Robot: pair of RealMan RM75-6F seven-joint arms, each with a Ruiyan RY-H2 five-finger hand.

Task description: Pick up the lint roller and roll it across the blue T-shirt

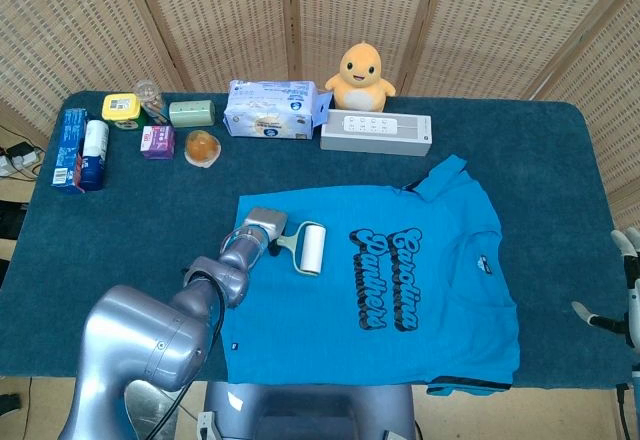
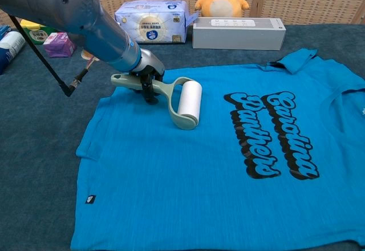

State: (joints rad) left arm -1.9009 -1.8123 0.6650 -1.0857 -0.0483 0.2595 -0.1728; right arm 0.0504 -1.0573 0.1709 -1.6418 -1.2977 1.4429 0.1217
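On one blue T-shirt [image 2: 188,182], left hand [image 2: 147,75] holds one lint roller [image 2: 185,104].

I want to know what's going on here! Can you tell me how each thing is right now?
lint roller: held by its handle, roll resting on the shirt
blue T-shirt: spread flat on the table
left hand: grips the roller handle
right hand: at the table edge, fingers apart, holding nothing
plush chick: sitting upright
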